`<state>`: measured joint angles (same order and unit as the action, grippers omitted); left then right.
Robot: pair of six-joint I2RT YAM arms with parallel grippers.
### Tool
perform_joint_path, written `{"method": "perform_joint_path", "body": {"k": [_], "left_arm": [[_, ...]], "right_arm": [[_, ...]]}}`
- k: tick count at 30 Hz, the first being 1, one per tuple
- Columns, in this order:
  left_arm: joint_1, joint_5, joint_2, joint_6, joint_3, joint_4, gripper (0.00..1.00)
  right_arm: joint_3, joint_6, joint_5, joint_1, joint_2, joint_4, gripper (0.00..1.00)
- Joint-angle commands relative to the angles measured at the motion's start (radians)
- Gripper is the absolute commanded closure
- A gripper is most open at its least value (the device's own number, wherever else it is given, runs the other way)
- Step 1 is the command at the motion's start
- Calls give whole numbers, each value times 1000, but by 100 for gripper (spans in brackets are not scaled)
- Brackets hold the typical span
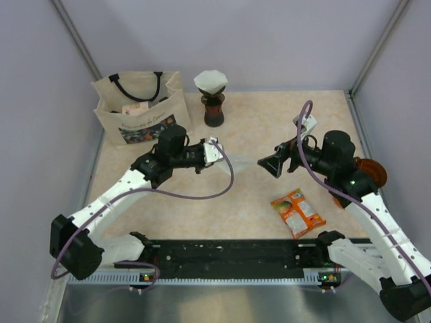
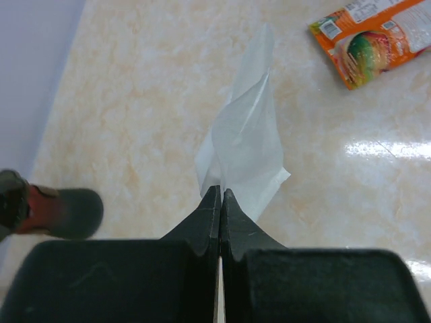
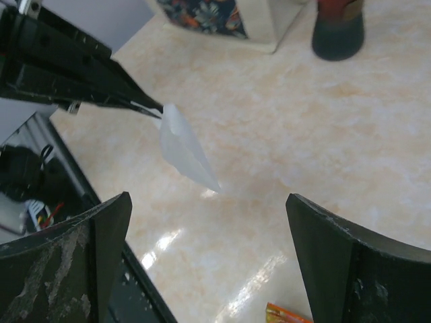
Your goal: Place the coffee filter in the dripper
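Note:
My left gripper is shut on a white paper coffee filter and holds it above the middle of the table. In the left wrist view the filter sticks out beyond the closed tips. The dark dripper, with a red band, stands at the back centre, and another white filter sits in its top. Its base shows in the left wrist view and in the right wrist view. My right gripper is open and empty, and faces the held filter from the right.
A cream tote bag stands at the back left next to the dripper. An orange snack packet lies at the front right. A brown-orange round object is partly hidden behind my right arm. Grey walls enclose the table.

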<state>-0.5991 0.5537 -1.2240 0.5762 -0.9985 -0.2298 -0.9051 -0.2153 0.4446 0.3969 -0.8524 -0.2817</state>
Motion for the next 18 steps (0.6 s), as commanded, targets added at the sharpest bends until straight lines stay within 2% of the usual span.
{"method": "perform_joint_path", "body": {"k": [1,6,10,15,18], "left_arm": [[-5,234,37,344,-23,-83,100],[-36,308,26,542,-31,-167,100],[-51,324,-18,557,-66,-195,100],[-57,334,-45,587,-84,-220,100],[-62,334,-52,585,-94,-227,100]], "right_arm": [[-3,102,247,8,-2,-111,3],[-40,182,238,8,-13,-154,3],[-40,189,276,28,-36,-154,3],[-17,178,197,82,-99,-154,5],[-20,194,200,103,-129,-155,6]]}}
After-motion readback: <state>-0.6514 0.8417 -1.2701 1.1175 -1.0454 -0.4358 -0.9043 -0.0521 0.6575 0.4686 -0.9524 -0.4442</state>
